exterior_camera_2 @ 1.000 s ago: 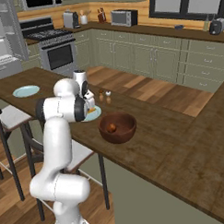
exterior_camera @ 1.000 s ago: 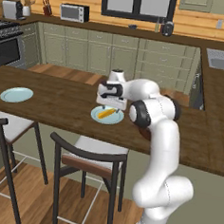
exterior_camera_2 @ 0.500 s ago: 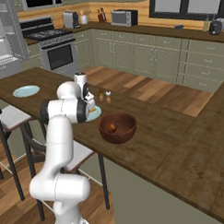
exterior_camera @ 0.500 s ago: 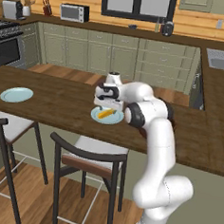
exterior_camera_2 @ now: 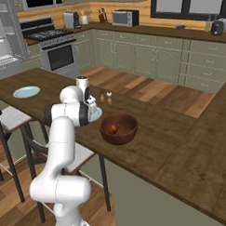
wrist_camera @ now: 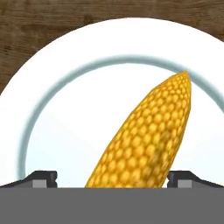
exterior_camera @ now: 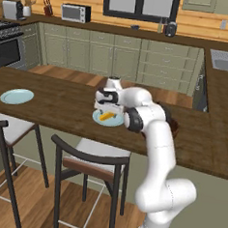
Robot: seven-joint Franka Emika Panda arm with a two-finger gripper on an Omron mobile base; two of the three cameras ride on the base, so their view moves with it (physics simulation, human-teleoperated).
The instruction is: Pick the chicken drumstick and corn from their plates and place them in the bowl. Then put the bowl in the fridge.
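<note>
Yellow corn (wrist_camera: 146, 140) between spread pincer (wrist_camera: 112, 178) fingertips, its lower end cut off.

The corn's (wrist_camera: 144, 140) lower end is cut off (between the fingertips (wrist_camera: 41, 178)), plate (wrist_camera: 65, 87) rim cropped

Even, soft rendered light with no clear source fills both base views; shadows are faint, and the wooden worktop (exterior_camera: 54, 99) shows no glare. Edges look slightly coarse and jagged, without lens distortion. In the hand view the corn (wrist_camera: 148, 135) is sharp, and the plate (wrist_camera: 52, 127) reads bright, nearly washed out.
</note>
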